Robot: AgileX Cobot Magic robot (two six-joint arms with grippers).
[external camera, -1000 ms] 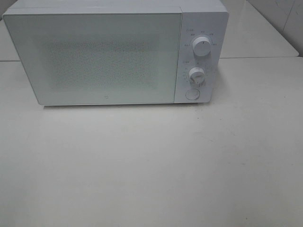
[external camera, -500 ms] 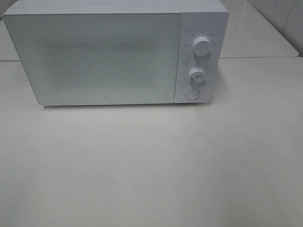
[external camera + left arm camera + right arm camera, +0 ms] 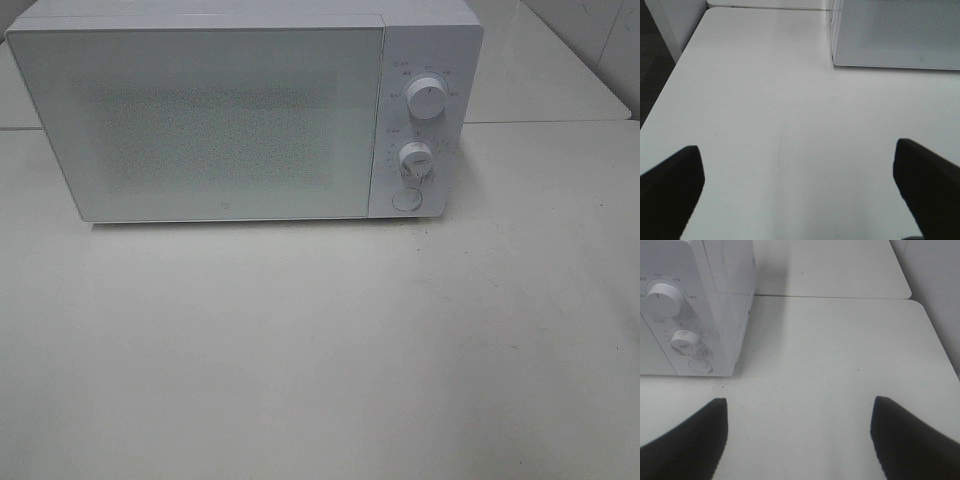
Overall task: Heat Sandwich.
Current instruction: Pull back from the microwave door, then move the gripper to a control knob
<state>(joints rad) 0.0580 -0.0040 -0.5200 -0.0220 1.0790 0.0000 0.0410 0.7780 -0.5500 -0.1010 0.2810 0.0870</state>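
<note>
Heat Sandwich: shut microwave (image 3: 230, 120) on counter (image 3: 320, 350).
Spread and empty: left pincer (image 3: 796, 150), right pincer (image 3: 800, 402). No sandwich visible, possibly behind frosted door. Likely next: approach lower knob (image 3: 415, 158) squarely, pinch lightly, turn slowly.

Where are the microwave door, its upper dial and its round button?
microwave door (image 3: 210, 125), exterior high view, middle of the closed door panel.
upper dial (image 3: 427, 100), exterior high view, centre of the knob face.
round button (image 3: 405, 199), exterior high view, centre of the button.
</note>
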